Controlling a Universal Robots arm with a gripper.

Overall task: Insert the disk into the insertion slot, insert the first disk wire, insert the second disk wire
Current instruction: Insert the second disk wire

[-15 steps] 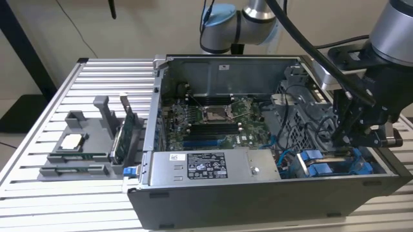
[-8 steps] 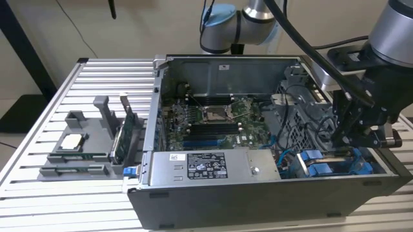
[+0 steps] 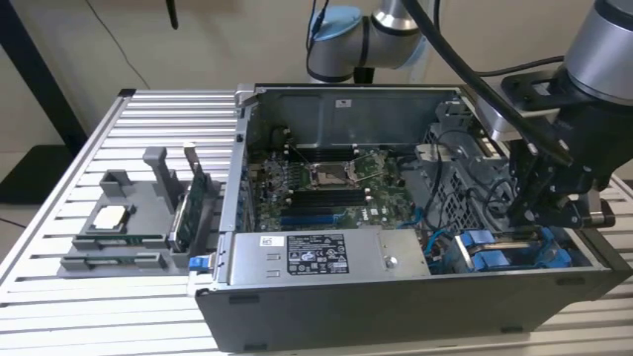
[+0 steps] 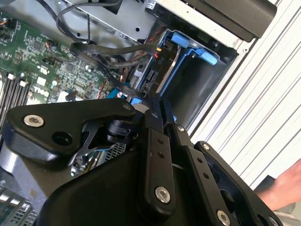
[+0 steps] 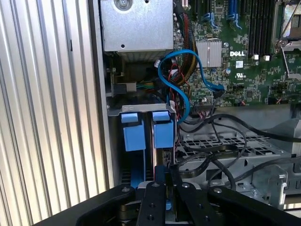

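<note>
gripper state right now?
Tool: nearly shut, fingers slightly apart, hanging over the insertion slot at the disk. Whether anything is pinched between them cannot be told.

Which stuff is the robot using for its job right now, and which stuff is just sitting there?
For the job:
- gripper, down at the drive bay
- insertion slot with blue tabs
- disk, standing in the slot
- black wires beside it

Just sitting there:
- motherboard
- grey box with white stickers
- grey parts tray on the slatted table

A ribbed metal table (image 3: 129, 119) carries an open computer case (image 3: 396, 311) and a grey parts holder (image 3: 129, 230).
</note>
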